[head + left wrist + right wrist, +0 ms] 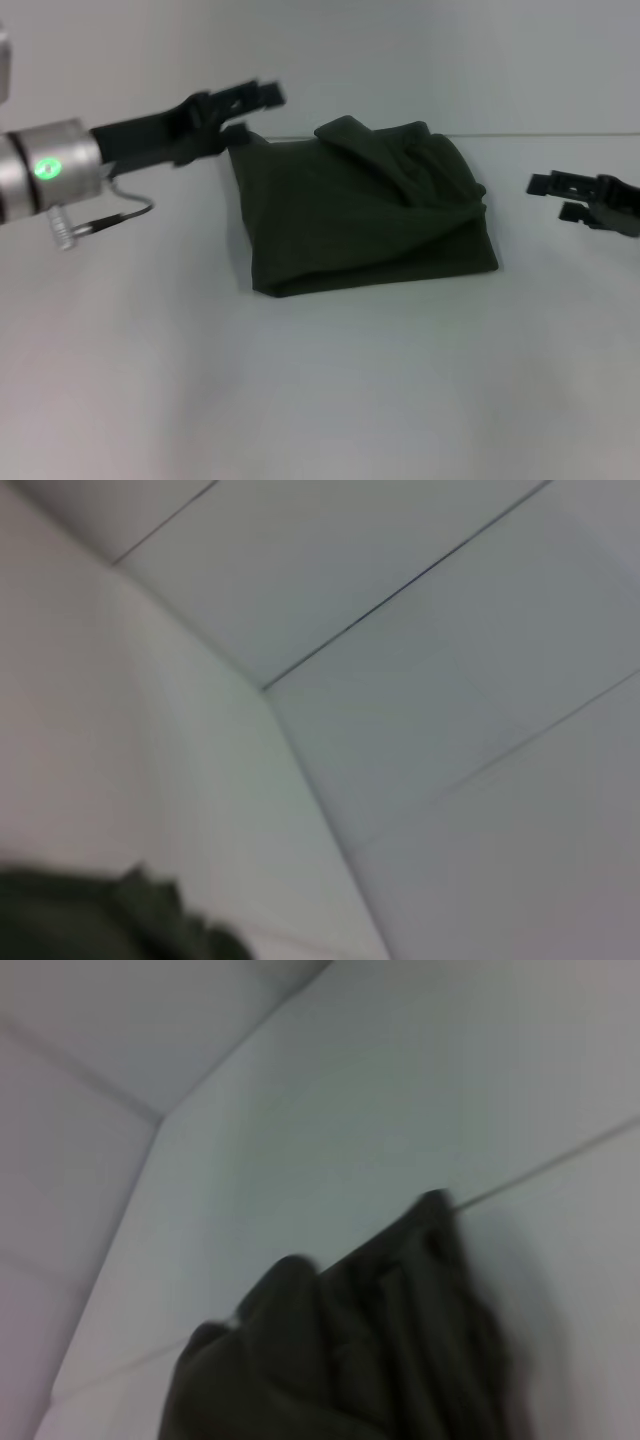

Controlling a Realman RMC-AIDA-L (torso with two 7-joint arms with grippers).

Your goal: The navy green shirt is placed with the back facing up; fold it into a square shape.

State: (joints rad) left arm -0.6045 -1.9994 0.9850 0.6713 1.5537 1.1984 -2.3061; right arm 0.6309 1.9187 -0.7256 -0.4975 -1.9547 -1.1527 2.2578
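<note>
**Loose top layer could undo a nearly square fold**

The navy green shirt lies on the white table as a compact, roughly 4-sided bundle, between the 2 pincers. The left gripper hangs at the bundle's far left corner, its lower finger seemingly touching or just above the cloth; the jaws stand wide apart and no fabric is caught between them. The right gripper hovers off the shirt's right edge, apart from it, jaws parted and holding nothing.

1 risk, as I judge it: if cloth snags on the left gripper, pulling away would drag that corner and open the fold. A 2nd: the top layer near the far right sits bunched and rumpled, so a careless nudge from the right gripper could slide it off and spoil the square outline.
</note>
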